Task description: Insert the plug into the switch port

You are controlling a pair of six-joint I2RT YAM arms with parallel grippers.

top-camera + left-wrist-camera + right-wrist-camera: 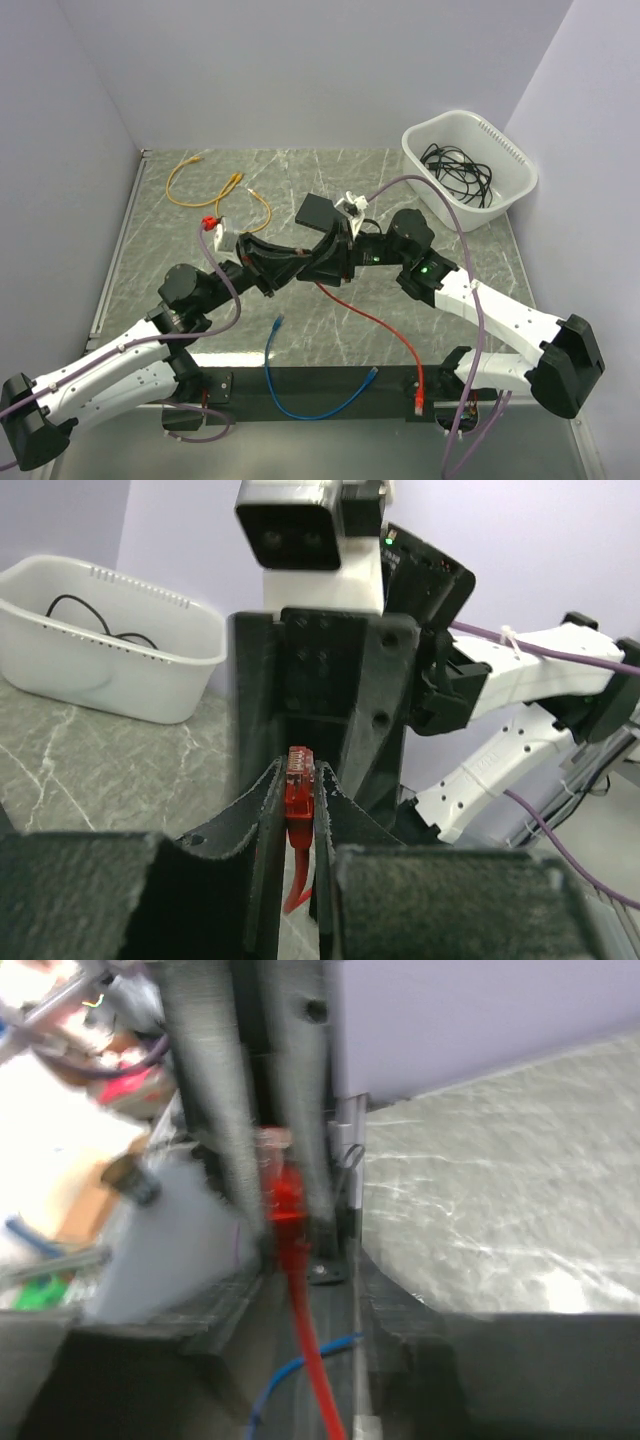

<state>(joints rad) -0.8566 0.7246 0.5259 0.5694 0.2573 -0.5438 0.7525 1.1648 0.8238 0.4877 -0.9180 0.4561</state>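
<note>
At mid-desk: red network plug (298,780) clenched in left jaws, its red cable (372,322) running to the near edge. Right jaws face it, parted round the cable (view blurred). Thin matte-black rectangular switch box (320,212) lies just beyond, on the grey marbled desk (400,190).

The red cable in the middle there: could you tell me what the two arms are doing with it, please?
Both arms meet over mid-table at the end of the red cable. The left gripper is pinched on its plug. The right gripper faces it with jaws apart, the cable running between them ungripped, so it looks like a handover. The switch lies flat just behind them, and the plug is not yet in a port.
</note>
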